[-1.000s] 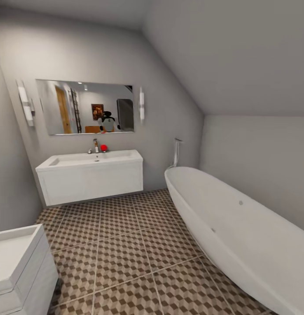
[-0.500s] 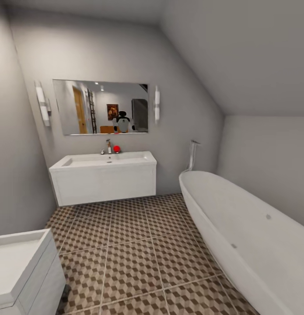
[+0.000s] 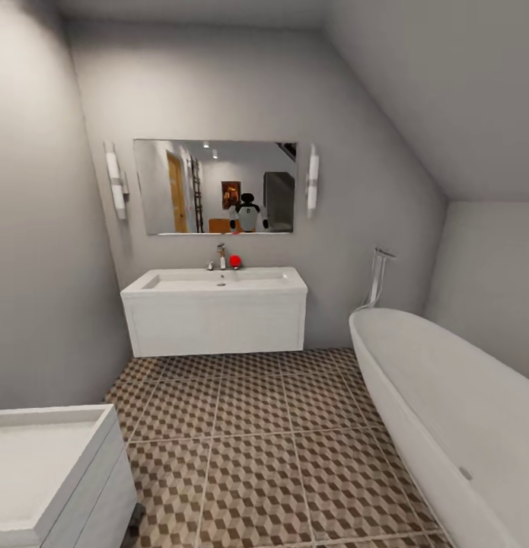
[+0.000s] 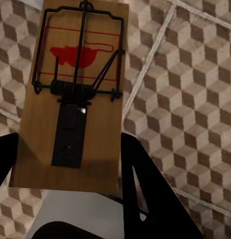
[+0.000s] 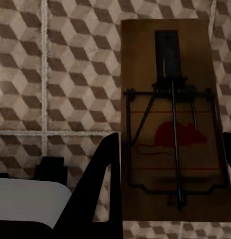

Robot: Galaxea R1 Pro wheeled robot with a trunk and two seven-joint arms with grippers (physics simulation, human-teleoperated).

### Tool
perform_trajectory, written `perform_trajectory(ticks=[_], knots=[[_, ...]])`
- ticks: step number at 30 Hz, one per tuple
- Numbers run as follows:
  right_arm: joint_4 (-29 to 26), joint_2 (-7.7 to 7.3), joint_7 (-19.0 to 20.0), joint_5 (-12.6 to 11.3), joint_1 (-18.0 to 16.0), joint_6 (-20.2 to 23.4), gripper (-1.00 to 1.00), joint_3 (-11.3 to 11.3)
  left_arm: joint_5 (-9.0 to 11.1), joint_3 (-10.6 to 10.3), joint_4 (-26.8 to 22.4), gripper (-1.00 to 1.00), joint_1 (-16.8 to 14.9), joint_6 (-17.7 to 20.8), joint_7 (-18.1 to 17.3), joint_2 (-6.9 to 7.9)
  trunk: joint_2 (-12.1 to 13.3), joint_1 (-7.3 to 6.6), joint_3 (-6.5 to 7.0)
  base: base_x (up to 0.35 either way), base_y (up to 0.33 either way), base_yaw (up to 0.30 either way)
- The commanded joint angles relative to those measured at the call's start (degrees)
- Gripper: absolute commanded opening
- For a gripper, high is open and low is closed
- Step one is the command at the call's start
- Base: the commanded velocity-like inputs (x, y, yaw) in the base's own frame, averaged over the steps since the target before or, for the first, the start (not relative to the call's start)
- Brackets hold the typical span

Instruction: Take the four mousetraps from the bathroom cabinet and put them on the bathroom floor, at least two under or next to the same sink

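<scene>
In the left wrist view a tan wooden mousetrap (image 4: 75,94) with dark wire and a red mouse mark sits between the two black fingers of my left gripper (image 4: 70,169), which is shut on it. In the right wrist view a second mousetrap (image 5: 170,124) is held the same way by my right gripper (image 5: 168,169). Below both traps lies the cube-patterned bathroom floor (image 4: 185,99) (image 5: 70,74), which spreads ahead in the head view (image 3: 279,426). The cabinet is in view at near left.
A white wall-hung sink unit (image 3: 218,308) stands at the far wall under a mirror (image 3: 215,186), with a faucet (image 3: 221,257) and a small red object (image 3: 234,261) on it. A white bathtub (image 3: 447,411) lines the right side. The white cabinet is at near left.
The head view has swung to the left, so the far sink, mirror and bathtub now sit further right in the picture. Nothing in the room itself has moved.
</scene>
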Motion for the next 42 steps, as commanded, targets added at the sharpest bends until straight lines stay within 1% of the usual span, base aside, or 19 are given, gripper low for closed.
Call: perform_trajectory(ticks=[1,7,15,22,34,42], knots=[[0.1,0.00,-0.1,0.5,-0.1,0.1,-1.00,-0.2,-0.3,0.2,0.0,-1.00,0.0,0.2,0.2,-0.02,0.0,0.03,-0.06,0.323,0.000,0.225],[0.1,-0.05,-0.1,0.5,0.0,0.1,-1.00,-0.2,-0.3,0.2,0.0,-1.00,0.0,0.2,0.2,-0.02,0.0,0.03,-0.06,0.323,0.000,0.063],[0.1,0.03,-0.2,0.4,0.0,0.2,-1.00,-0.2,-0.3,0.2,0.0,-1.00,0.0,0.2,0.2,-0.02,0.0,0.03,-0.06,0.324,0.000,0.004],[0.1,0.41,-0.2,0.4,-0.1,0.2,-1.00,-0.2,-0.3,0.2,0.0,-1.00,0.0,0.3,0.2,-0.02,0.0,0.03,-0.06,0.324,0.000,0.000],[0.1,0.46,-0.2,0.5,0.0,0.2,-1.00,-0.2,-0.3,0.2,0.0,-1.00,0.0,0.3,0.2,-0.02,0.0,0.03,-0.06,0.324,0.000,0.003],[0.1,0.37,-0.2,0.6,-0.1,0.1,-1.00,-0.2,-0.3,0.2,0.0,-1.00,0.0,0.2,0.2,-0.02,0.0,0.03,-0.06,0.324,0.000,0.233]])
